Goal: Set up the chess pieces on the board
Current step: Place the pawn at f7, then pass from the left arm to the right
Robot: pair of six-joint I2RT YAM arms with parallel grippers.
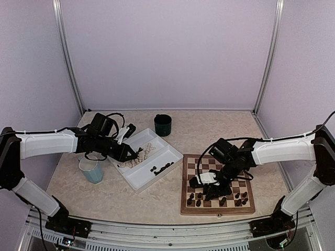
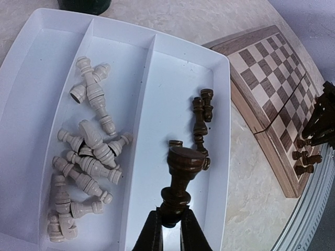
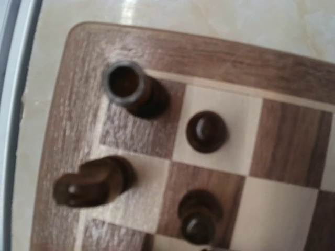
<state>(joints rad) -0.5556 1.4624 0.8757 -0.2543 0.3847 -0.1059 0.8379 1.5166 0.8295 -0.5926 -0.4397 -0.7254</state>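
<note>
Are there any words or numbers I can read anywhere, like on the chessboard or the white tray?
None: no word, number, brand or sign can be read in any view.
The board shows only plain squares and a bare wood border.
The white tray is blank.
The dark piece held in the left gripper carries no mark.

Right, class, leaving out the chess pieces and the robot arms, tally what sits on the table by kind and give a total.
Cups: 2, a dark green cup and a pale blue cup
White divided tray: 1
Chessboard: 1
Total: 4
</note>
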